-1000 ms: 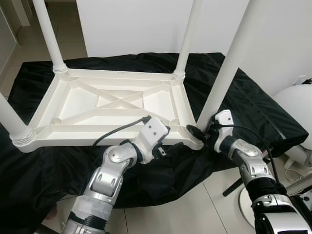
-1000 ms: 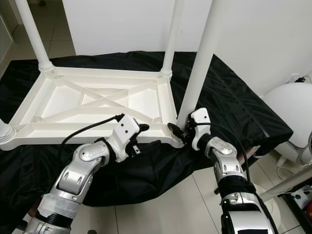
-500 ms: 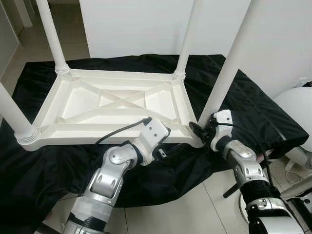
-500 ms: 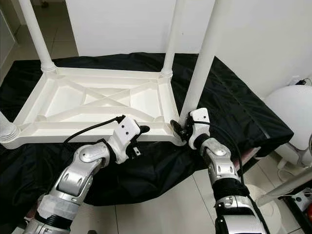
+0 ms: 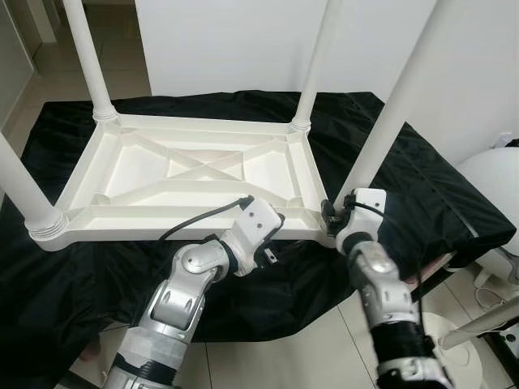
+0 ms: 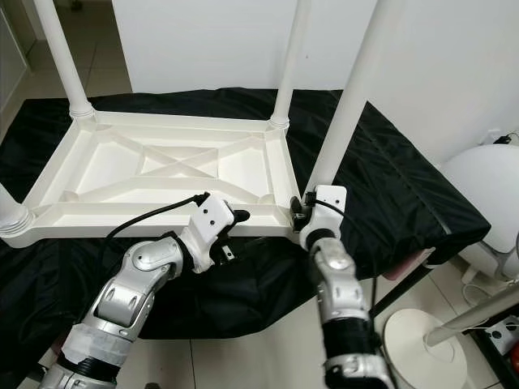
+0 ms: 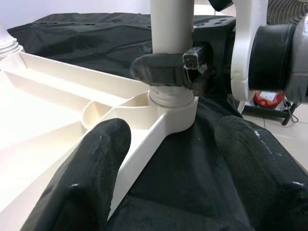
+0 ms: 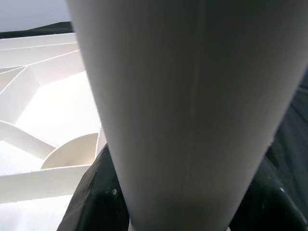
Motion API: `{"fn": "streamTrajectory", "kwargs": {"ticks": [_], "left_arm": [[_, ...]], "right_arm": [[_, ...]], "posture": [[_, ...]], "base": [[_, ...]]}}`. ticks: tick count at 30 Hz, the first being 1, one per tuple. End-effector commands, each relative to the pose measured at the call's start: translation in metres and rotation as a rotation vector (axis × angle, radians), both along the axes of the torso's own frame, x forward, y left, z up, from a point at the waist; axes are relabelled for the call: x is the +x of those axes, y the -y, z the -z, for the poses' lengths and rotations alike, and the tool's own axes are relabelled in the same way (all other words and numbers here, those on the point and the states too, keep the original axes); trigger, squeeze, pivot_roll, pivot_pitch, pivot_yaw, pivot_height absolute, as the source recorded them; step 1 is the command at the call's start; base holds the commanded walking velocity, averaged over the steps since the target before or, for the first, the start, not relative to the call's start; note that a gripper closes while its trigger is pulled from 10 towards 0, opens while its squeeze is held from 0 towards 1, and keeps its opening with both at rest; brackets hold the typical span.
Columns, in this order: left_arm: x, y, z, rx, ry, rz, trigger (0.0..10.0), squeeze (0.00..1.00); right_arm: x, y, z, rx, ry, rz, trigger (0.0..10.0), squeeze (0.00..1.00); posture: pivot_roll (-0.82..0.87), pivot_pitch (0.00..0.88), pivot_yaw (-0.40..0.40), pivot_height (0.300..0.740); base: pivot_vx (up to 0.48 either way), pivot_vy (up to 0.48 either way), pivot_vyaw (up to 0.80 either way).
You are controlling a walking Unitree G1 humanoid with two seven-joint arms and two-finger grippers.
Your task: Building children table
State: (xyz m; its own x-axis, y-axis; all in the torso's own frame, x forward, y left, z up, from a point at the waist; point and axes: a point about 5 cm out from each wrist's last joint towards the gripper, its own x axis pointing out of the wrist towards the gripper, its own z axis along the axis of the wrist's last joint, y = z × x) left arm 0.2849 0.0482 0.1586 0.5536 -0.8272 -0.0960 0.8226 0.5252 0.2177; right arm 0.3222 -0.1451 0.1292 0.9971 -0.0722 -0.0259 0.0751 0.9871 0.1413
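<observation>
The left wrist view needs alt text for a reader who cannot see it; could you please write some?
The right pincer grips a white table leg just above its socket in the corner of the upside-down white tabletop. The left pincer's open black fingers frame the scene, over a black cloth.

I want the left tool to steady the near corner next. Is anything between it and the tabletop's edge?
Nothing visible. The left tool is open, facing the tabletop edge, with just black cloth below. The right tool already clamps the leg at that corner.
</observation>
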Motion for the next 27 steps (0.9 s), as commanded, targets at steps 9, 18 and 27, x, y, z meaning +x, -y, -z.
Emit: {"fn": "streamTrajectory", "kwargs": {"ticks": [9,18,27], "left_arm": [[0.0,0.003,0.0,-0.011,0.007,-0.035,10.0,0.0],[0.0,0.002,0.0,-0.013,0.009,-0.043,10.0,0.0],[0.001,0.002,-0.001,-0.012,0.014,-0.042,10.0,0.0]], "right_arm": [[-0.013,-0.029,0.002,0.126,-0.028,0.088,10.0,0.0],[-0.017,-0.012,-0.012,0.105,0.06,0.0,10.0,1.0],[-0.018,0.01,-0.014,0.079,0.094,-0.118,10.0,1.0]], "posture": [[-0.02,0.0,-0.068,0.74],[-0.02,0.0,-0.074,0.74],[-0.02,0.0,-0.074,0.74]], "base": [[0.0,0.0,0.0],[0.0,0.0,0.0],[0.0,0.0,0.0]]}}
